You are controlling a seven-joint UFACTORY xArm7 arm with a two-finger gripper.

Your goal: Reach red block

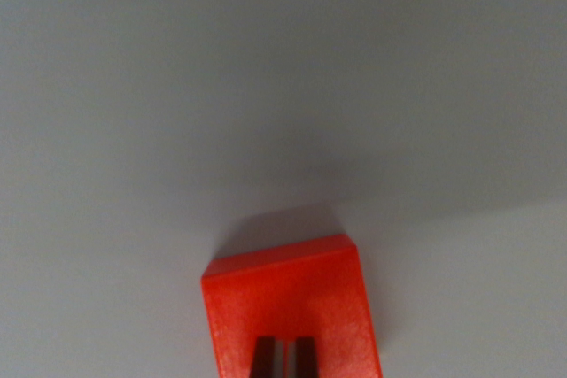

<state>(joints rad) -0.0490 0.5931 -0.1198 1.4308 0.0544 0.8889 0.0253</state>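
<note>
A plain grey surface [283, 86] fills the wrist view. The red block [288, 294] sits at six o'clock, low in frame, its far edge tilted up toward one o'clock. The gripper [285, 358] shows two dark fingertips over it, nearly together, directly above the block's near part; contact unclear.

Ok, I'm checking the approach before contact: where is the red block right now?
In the wrist view, the red block sits at the bottom edge, just right of centre, on the plain grey surface, with the dark gripper fingertips directly over its near part.
</note>
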